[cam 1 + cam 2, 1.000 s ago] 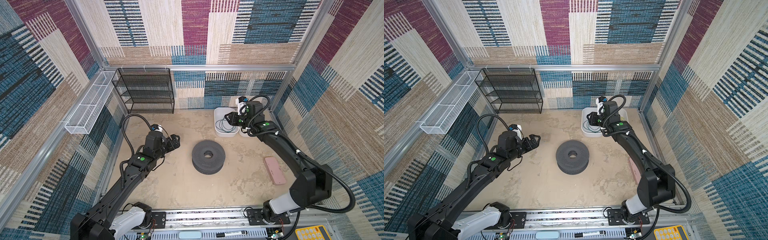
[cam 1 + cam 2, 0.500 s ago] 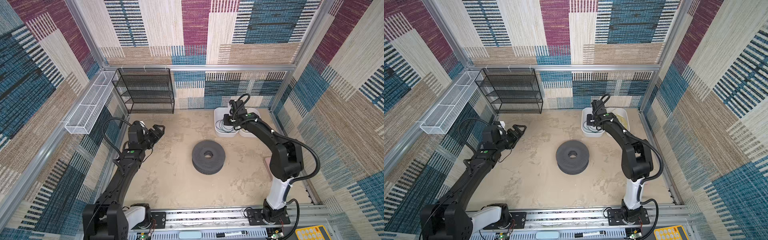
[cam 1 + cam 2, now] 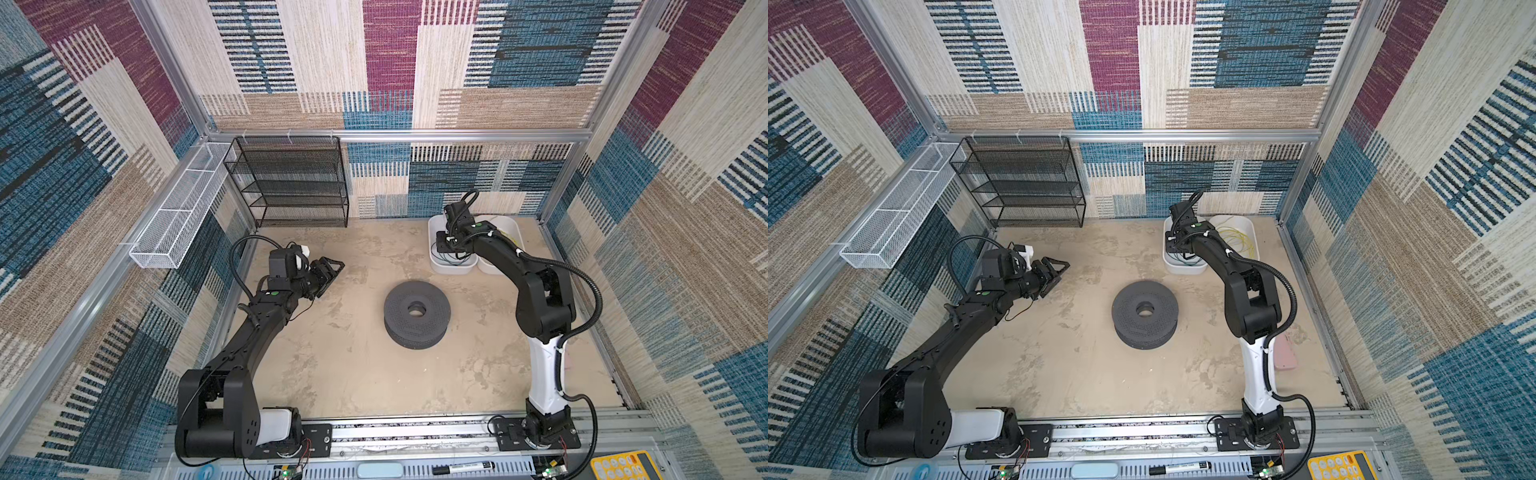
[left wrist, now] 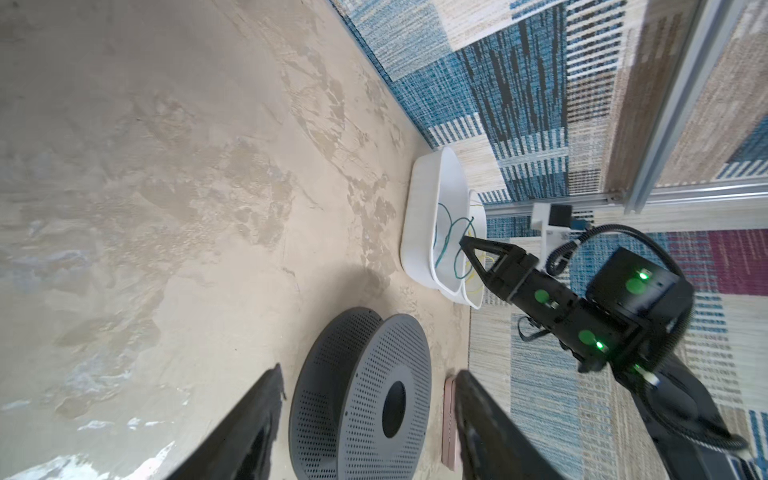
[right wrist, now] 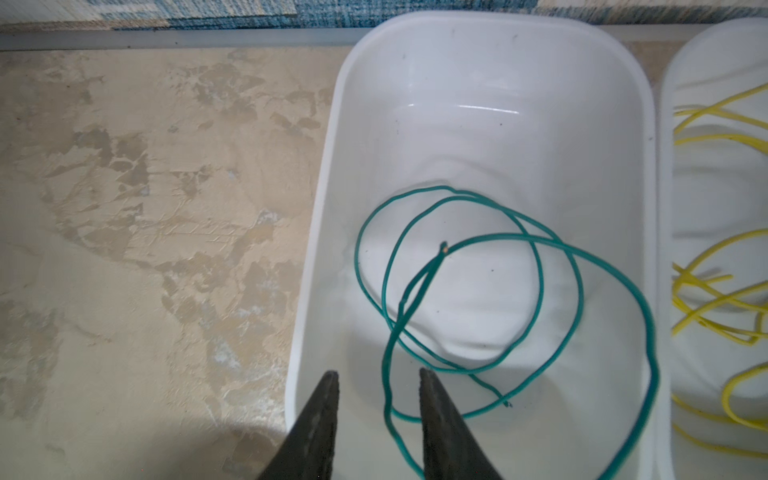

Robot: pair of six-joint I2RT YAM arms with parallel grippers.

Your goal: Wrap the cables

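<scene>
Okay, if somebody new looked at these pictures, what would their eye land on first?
Probably the dark perforated spool lying flat at the centre. Next, at the back right, a white tub holding loops of teal-green cable, beside a second tub with yellow cable. The right end effector hangs over the white tub, jaws apart.

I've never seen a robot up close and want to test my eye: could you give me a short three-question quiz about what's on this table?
1. True or false: the thin teal-green wire cable lies looped inside a white plastic tub.
2. What lies in the second white plastic tub beside it? A) a thin yellow wire cable B) a red rope C) a blue ball
3. Is the right pincer open or shut?
Key: 1 true; 2 A; 3 open.
</scene>
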